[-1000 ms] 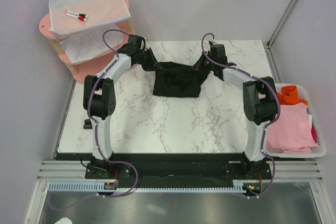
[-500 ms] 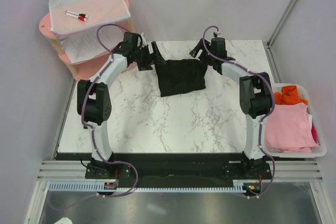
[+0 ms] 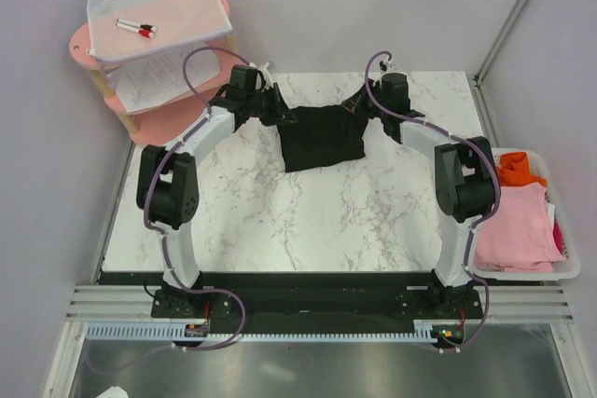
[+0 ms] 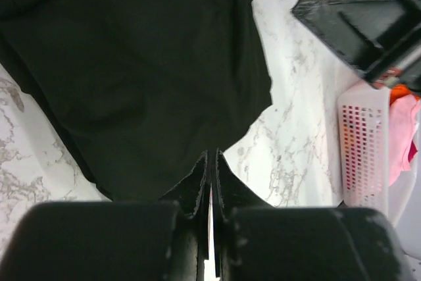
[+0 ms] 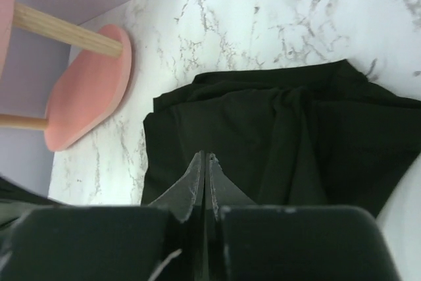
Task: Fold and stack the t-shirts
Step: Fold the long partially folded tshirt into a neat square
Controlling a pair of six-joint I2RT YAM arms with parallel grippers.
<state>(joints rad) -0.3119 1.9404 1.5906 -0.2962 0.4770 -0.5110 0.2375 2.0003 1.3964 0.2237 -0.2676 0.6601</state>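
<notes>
The black t-shirt point(image 3: 322, 137) lies partly folded at the far middle of the marble table point(image 3: 280, 221). My left gripper point(image 3: 283, 116) sits at its upper left corner, jaws shut; in the left wrist view the cloth's point(image 4: 145, 64) edge runs right to the tips of the gripper point(image 4: 210, 153). At the upper right corner my right gripper point(image 3: 360, 105) is shut too, its tips point(image 5: 206, 154) above the black cloth point(image 5: 289, 129). A pink t-shirt point(image 3: 511, 226) and an orange one point(image 3: 516, 167) lie in the white basket point(image 3: 569, 272) on the right.
A pink shelf stand point(image 3: 163, 118) at the far left holds printed papers point(image 3: 154, 76) and a clear pouch with markers point(image 3: 159, 14). A small black object point(image 3: 157, 221) rests at the table's left edge. Grey walls close in the back and sides.
Both grippers held the shirt up, opened and let it drop flat at the far side, then moved in to its upper corners and shut again.
</notes>
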